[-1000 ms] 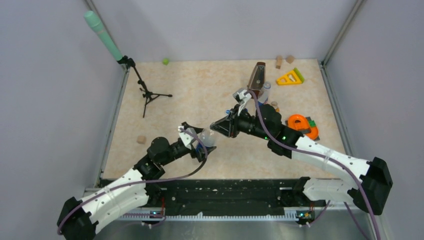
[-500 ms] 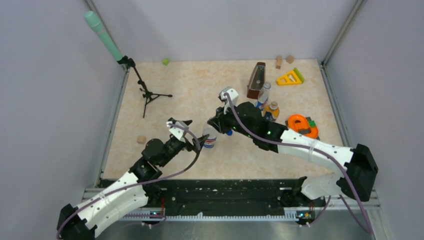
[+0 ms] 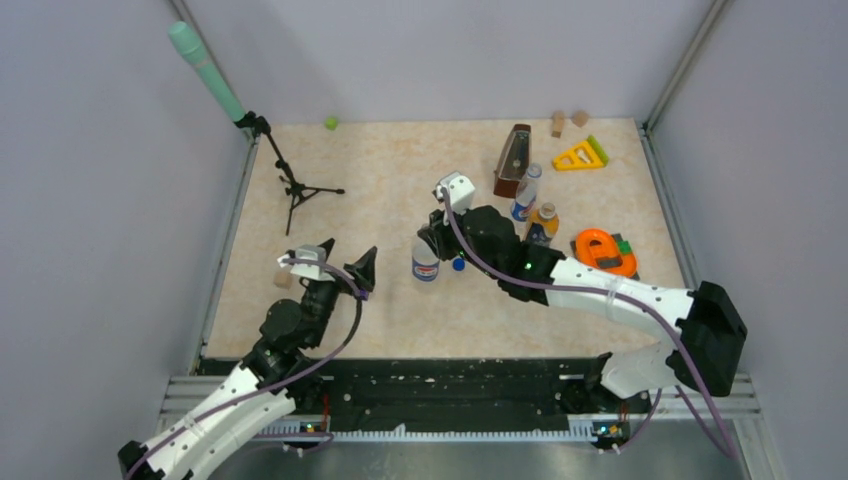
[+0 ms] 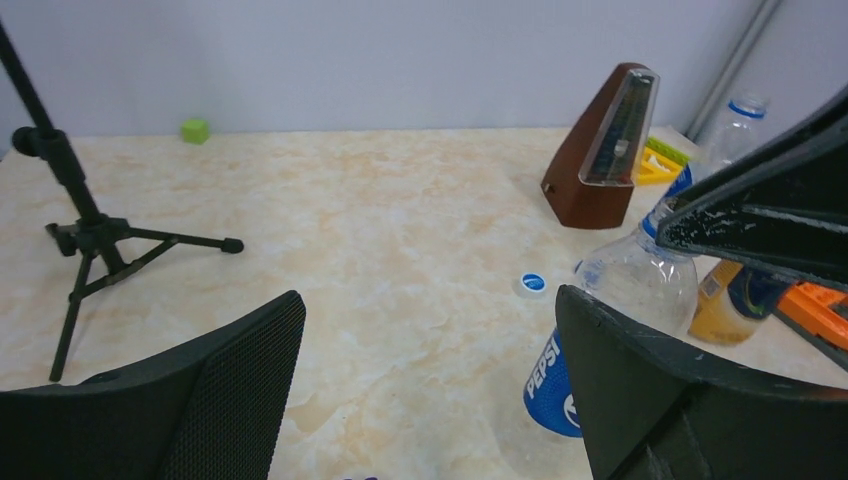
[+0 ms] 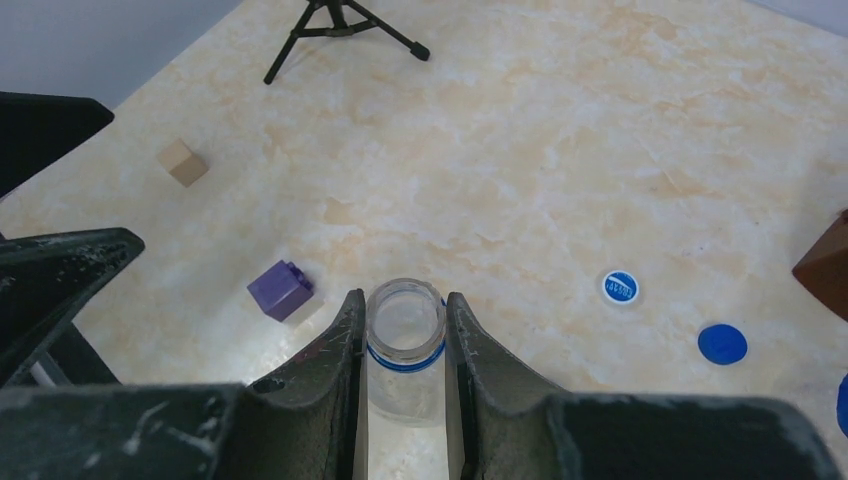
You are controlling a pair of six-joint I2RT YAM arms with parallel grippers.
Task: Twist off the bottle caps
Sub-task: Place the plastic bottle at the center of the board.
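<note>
1. Left gripper (image 3: 346, 258) backs off, jaws wide, empty.
2. Right gripper (image 5: 404, 297) clamps neck of uncapped Pepsi bottle (image 3: 425, 263).
3. White-blue cap (image 5: 620, 287), dark blue cap (image 5: 722, 343) lie loose nearby.
4. Next probably: release, seek capped bottle.

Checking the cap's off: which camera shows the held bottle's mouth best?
Right wrist: it looks down into the open bottle, held between its fingers. Top view shows it tiny, beside the right arm. Left wrist shows only its body and label.

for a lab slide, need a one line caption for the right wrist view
Right hand shut on the neck of an uncapped clear bottle, two loose caps lying nearby.
</note>
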